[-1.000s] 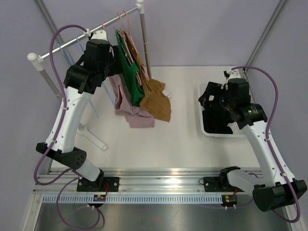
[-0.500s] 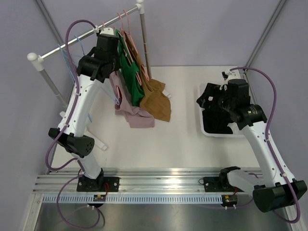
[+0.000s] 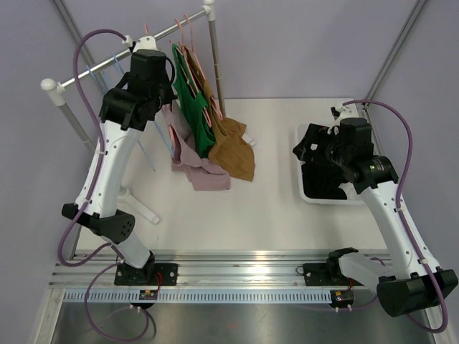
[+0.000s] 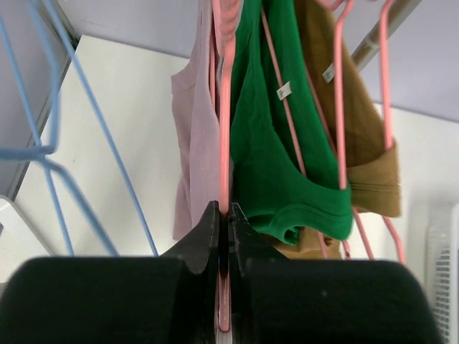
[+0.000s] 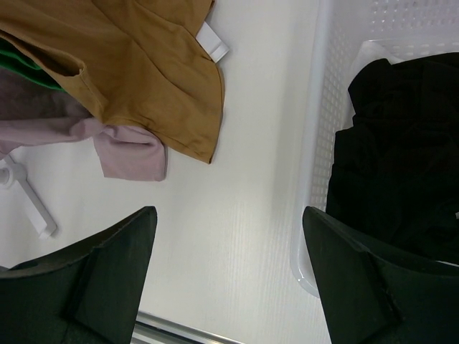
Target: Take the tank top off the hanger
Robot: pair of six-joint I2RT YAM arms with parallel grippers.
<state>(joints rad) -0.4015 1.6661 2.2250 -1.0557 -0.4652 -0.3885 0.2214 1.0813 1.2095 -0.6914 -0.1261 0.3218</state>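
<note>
One grip made, nothing off yet: left gripper clenched on the pink hanger, pink tank top hanging from it; right gripper spread wide, empty, beside the white basket.

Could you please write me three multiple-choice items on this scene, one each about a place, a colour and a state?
1. Where does the black garment lie? A on a chair; B in the white basket; C in a drawer.
2. Which colour hangs between the pink tank top and the brown tank top? A blue; B green; C grey.
3. The left claw is: A wide open; B shut on a sock; C shut on the pink hanger.
Answers: 1 B, perforated white walls surround it. 2 B, the green tank top sits between them. 3 C, its fingers pinch the pink wire.
</note>
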